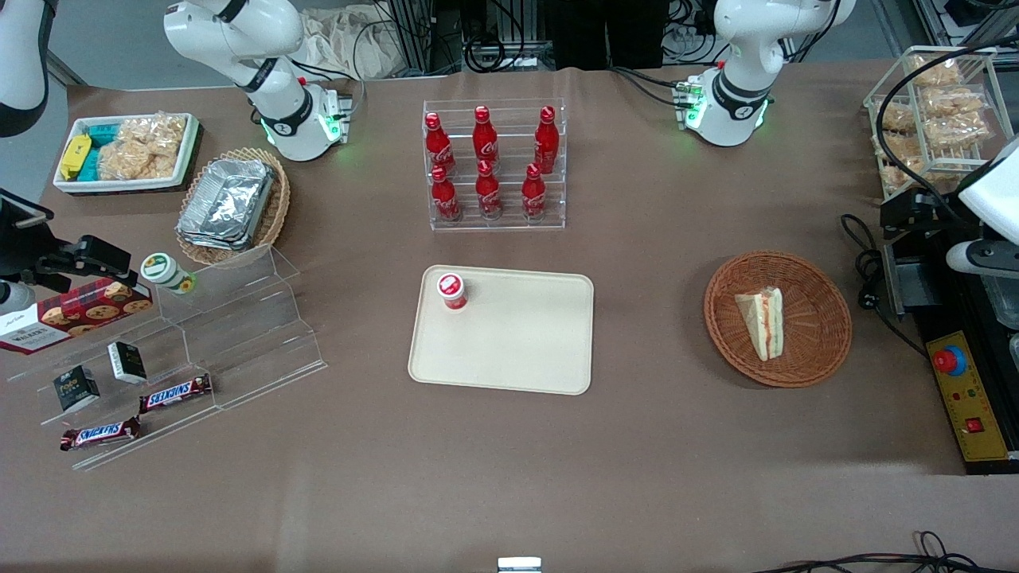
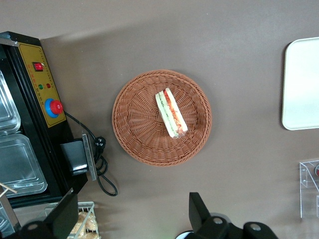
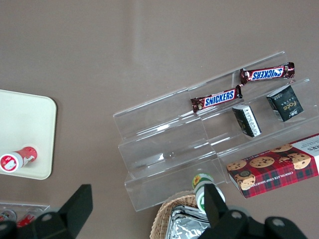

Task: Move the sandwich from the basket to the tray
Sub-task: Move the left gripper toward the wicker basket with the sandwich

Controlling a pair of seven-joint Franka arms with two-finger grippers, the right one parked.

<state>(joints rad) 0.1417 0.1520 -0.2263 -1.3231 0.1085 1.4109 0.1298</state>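
The basket [image 1: 824, 350] is rough woven wicker in a matt reddish brown, and the sandwich [image 1: 762, 322] in it shows soft pale bread. The tray [image 1: 517, 350] is smooth cream plastic with a faint sheen, lying on a matt brown table [image 1: 509, 477] covering. The gripper [image 2: 132, 219] has matt black fingers, spread apart above the table near the basket.

Robot lab: mock shop table [image 1: 509, 477], cables [image 1: 493, 48].
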